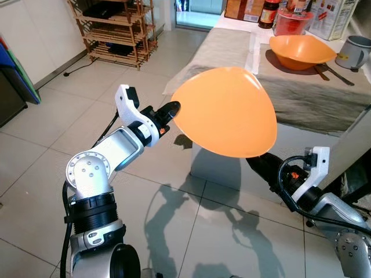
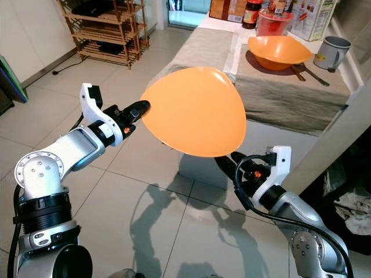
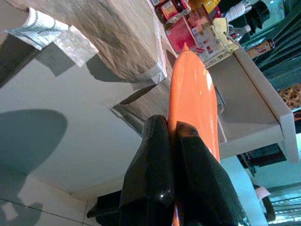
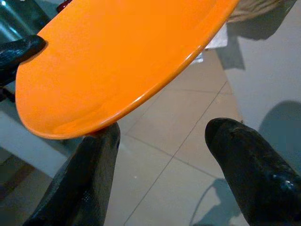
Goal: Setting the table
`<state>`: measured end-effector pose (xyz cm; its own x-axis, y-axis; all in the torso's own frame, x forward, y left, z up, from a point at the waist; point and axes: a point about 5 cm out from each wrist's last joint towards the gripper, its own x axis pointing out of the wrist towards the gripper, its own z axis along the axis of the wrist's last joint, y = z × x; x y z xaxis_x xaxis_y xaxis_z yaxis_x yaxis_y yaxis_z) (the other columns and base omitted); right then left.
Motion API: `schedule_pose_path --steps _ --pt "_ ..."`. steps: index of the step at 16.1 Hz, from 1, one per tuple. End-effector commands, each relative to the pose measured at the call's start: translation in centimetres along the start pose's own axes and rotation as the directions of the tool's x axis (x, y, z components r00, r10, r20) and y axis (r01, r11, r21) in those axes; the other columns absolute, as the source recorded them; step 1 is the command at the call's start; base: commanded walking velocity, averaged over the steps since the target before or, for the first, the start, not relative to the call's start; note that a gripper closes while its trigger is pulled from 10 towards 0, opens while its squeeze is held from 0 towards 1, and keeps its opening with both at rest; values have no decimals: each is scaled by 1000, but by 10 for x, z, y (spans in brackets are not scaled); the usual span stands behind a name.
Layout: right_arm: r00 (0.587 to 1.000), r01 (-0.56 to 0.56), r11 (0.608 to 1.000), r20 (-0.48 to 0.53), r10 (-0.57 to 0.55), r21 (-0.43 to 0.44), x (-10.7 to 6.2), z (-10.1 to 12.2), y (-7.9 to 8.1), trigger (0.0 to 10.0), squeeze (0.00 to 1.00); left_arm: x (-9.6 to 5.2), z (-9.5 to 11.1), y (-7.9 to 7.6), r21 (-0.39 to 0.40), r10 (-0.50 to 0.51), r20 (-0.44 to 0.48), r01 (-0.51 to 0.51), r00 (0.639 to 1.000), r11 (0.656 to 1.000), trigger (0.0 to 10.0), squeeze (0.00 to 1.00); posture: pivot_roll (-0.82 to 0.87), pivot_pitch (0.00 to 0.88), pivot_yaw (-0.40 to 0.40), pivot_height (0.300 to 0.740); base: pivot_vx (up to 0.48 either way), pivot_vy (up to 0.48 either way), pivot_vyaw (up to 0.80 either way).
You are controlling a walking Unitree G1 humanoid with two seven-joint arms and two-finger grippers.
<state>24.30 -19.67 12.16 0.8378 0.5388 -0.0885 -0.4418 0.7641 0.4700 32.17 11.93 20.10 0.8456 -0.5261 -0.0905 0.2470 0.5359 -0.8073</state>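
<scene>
The counter already carries an orange bowl near its far edge. Short of its near edge, the orange plate hangs pinched in the left claw (right claw gapes beneath). Carry it level, lowering onto bare cloth.

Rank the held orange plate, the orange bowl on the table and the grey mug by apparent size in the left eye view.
1. Orange plate, largest, though it is held nearest the camera by the left gripper, so this is unsure.
2. Orange bowl.
3. Grey mug, smallest, partly cut off by the frame edge.
</scene>
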Motion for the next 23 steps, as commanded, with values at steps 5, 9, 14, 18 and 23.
schedule_pose_path --steps 5,9,14,18,23 --pt "998 -42 993 59 36 108 -6 10 1 10000 0 0 5 -1 17 -7 36 7 999 1000 0 0 -53 37 25 740 0 0 0" --pt "1000 -9 1000 -27 9 27 -12 -1 -1 10000 639 3 15 0 15 4 78 -5 997 1000 0 0 -54 36 25 740 0 0 0" --pt "1000 7 1000 -1 -7 0 -11 4 -2 10000 1000 6 16 4 6 16 82 -17 996 1000 0 0 -56 40 28 740 0 0 0" --pt "999 35 999 38 -36 30 -6 7 -4 10000 1000 7 16 1 -5 -1 79 2 997 1000 0 0 -55 41 27 740 0 0 0" --pt "992 62 977 100 -83 203 4 2 -4 10000 0 3 -2 -9 -25 -49 35 50 998 998 0 0 -50 44 25 740 0 0 0"
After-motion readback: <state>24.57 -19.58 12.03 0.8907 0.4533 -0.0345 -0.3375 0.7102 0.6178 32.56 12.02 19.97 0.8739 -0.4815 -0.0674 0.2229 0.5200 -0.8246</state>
